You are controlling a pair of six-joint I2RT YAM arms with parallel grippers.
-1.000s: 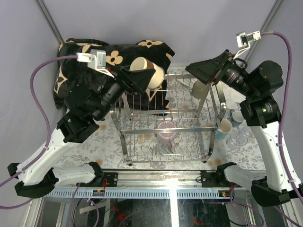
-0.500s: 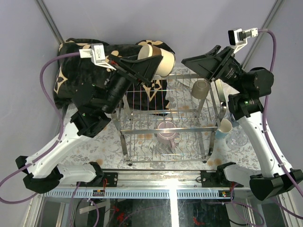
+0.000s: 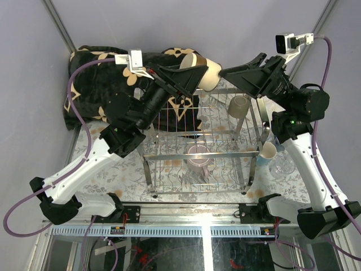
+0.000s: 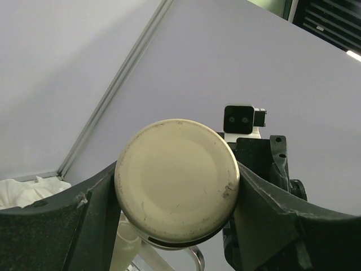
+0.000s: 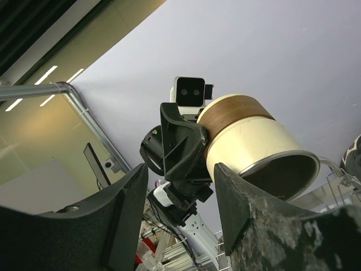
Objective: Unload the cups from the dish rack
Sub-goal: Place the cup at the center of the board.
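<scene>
My left gripper [image 3: 194,79] is shut on a cream cup [image 3: 207,73] with a brown band, held on its side above the back of the chrome dish rack [image 3: 163,157]. In the left wrist view the cup's base [image 4: 176,182] fills the gap between the fingers. My right gripper [image 3: 240,73] stands open just right of the cup, facing it. In the right wrist view the cup [image 5: 254,141] lies up and to the right of the gap between those open fingers [image 5: 127,226]. A beige cup [image 3: 238,106] and a pink-mauve mug [image 3: 197,157] remain in the rack.
A light blue mug [image 3: 268,152] and a clear glass [image 3: 282,165] stand on the patterned mat right of the rack. A black cloth with cream flowers [image 3: 90,73] lies at the back left. Grey walls close in behind and at both sides.
My left arm has carried the cream cup rightward along the back of the rack, toward the right gripper. The right gripper still points left toward it.
</scene>
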